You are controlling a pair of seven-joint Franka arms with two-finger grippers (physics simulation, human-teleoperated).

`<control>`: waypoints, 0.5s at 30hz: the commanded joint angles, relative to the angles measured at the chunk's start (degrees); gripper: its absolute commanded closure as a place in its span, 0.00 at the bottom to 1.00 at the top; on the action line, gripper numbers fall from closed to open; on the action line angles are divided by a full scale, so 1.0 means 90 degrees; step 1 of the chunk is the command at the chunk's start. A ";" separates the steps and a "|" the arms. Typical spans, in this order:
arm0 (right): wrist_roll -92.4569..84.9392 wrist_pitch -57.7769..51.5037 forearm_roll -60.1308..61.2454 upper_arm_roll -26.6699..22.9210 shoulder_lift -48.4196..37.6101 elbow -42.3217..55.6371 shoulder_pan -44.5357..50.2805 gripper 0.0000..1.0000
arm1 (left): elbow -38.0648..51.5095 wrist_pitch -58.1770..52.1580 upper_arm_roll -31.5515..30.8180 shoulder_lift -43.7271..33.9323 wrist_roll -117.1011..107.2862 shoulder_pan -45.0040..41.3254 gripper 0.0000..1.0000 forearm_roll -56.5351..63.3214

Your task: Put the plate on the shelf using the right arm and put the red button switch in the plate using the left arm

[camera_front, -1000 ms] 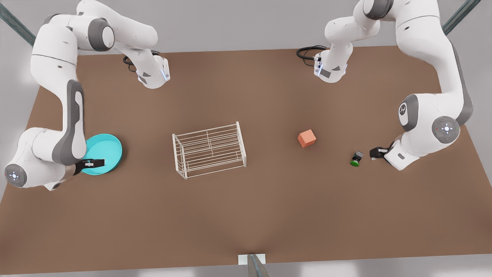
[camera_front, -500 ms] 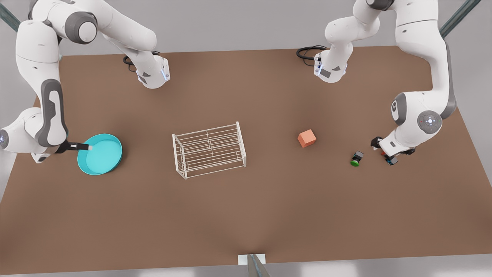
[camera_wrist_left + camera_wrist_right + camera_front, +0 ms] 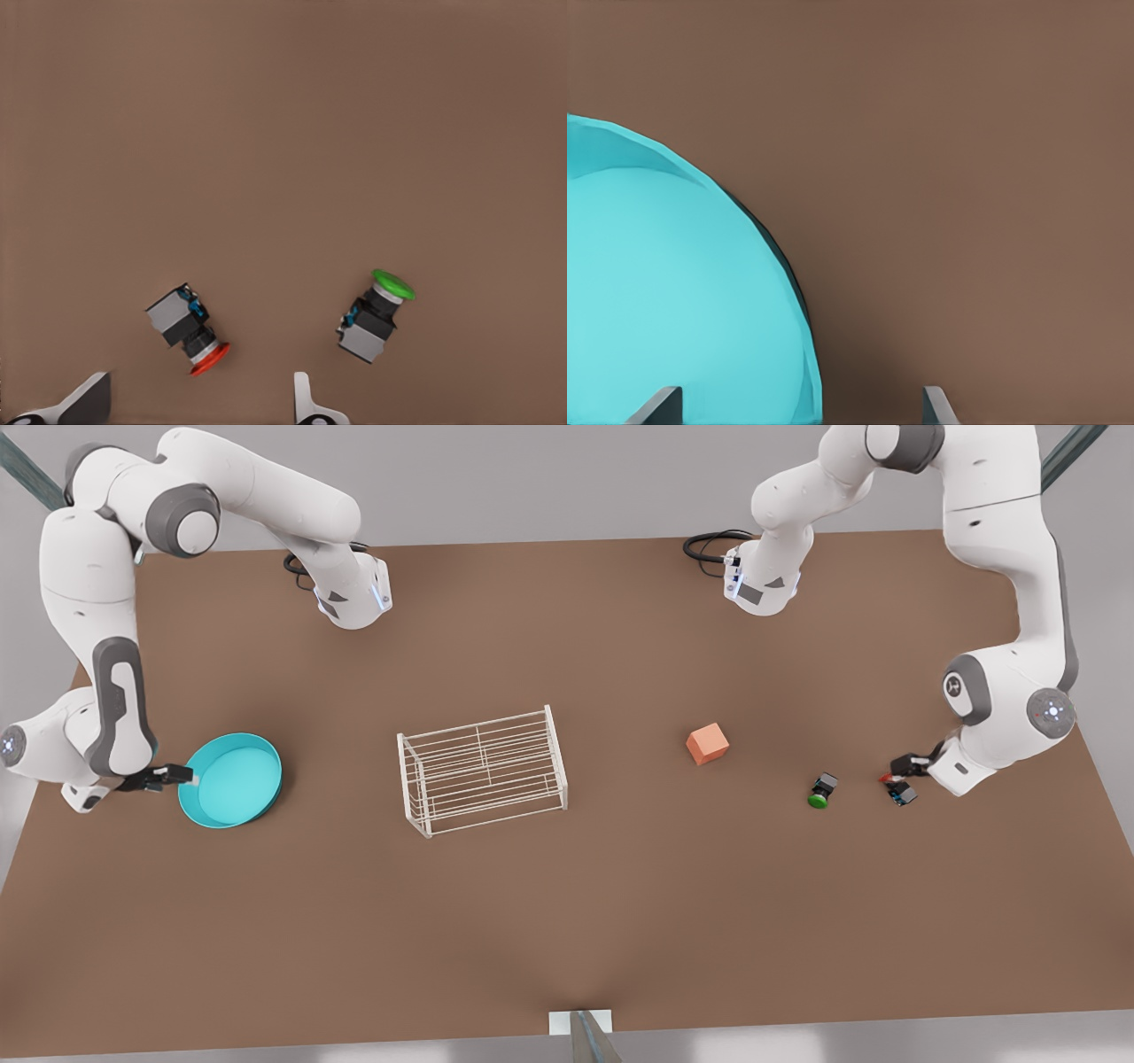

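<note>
The turquoise plate (image 3: 235, 781) lies flat on the table at the front view's left. My right gripper (image 3: 170, 777) hovers at its outer rim, open; in the right wrist view the plate (image 3: 664, 292) has its rim between the fingertips (image 3: 663, 403). The white wire shelf (image 3: 483, 769) stands mid-table with nothing on it. At the front view's right, the red button switch (image 3: 899, 790) lies on its side. My left gripper (image 3: 907, 765) is right above it, open. The left wrist view shows the red button switch (image 3: 190, 328) just ahead of the fingertips (image 3: 89, 400).
A green-capped switch (image 3: 821, 790) lies on its side close to the red one, also visible in the left wrist view (image 3: 376, 314). An orange cube (image 3: 707, 743) sits between the shelf and the switches. Both arm bases stand at the table's far edge.
My right gripper has slid from above the plate out to its outer rim. My left gripper has shifted toward the front view's right, from beside the green switch to over the red one.
</note>
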 commanded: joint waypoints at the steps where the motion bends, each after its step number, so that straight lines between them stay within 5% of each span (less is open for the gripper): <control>1: -0.1141 -0.0827 0.0433 0.0000 -0.0090 0.0000 -0.0044 0.00 | 0.0041 0.0101 0.0016 0.0049 -0.2268 0.0148 0.00 -0.0223; 9: -0.1171 -0.0554 0.0346 0.0283 0.0203 0.0029 -0.0191 0.05 | -0.0077 0.0726 0.0026 0.0752 -0.2639 0.0656 0.00 -0.0252; 12: -0.1161 -0.0554 0.0267 0.0283 0.0203 0.0087 -0.0191 0.41 | -0.0086 0.1068 0.0016 0.0996 -0.3089 0.0548 0.00 -0.0252; 15: -0.1151 -0.0194 0.0277 0.0283 0.0203 0.0087 -0.0191 0.53 | -0.0106 0.1391 0.0026 0.1260 -0.3098 0.0568 0.00 -0.0252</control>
